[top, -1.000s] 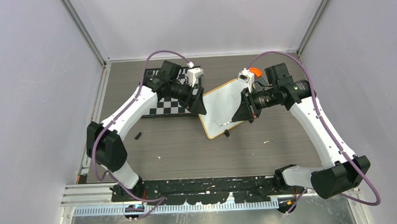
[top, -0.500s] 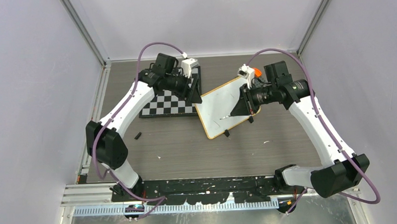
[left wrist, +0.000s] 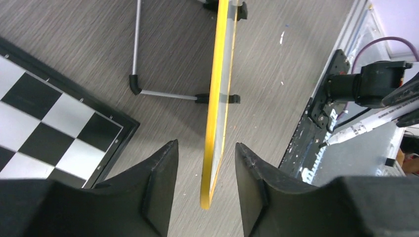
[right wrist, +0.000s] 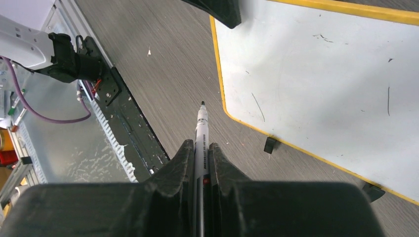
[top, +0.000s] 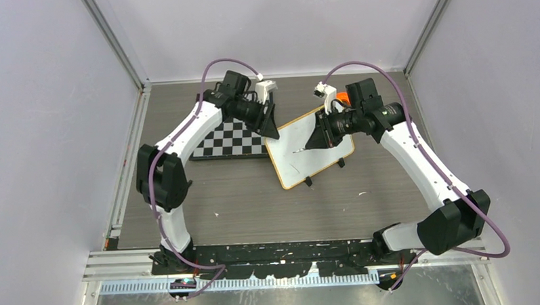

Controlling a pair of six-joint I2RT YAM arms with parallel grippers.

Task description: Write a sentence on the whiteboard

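Note:
The whiteboard (top: 311, 151) lies askew at mid-table, white with a yellow rim and faint pen marks (right wrist: 321, 74). My left gripper (top: 272, 130) is at its far-left corner. In the left wrist view the rim (left wrist: 218, 98) runs edge-on between the open jaws of that gripper (left wrist: 205, 145), with a gap on each side. My right gripper (right wrist: 200, 144) is shut on a white marker (right wrist: 200, 131). Its black tip points toward the board's near-left part, apart from the surface. From above, the right gripper (top: 314, 140) hovers over the board.
A black-and-white chessboard (top: 229, 139) lies left of the whiteboard, close to my left fingers (left wrist: 44, 128). An orange object (top: 347, 95) peeks out behind the right arm. A small black piece (top: 187, 185) and white scraps (top: 361, 193) lie on the grey table.
My left jaws have narrowed round the whiteboard's rim at its far-left corner. The right gripper has carried the marker farther back and left over the board.

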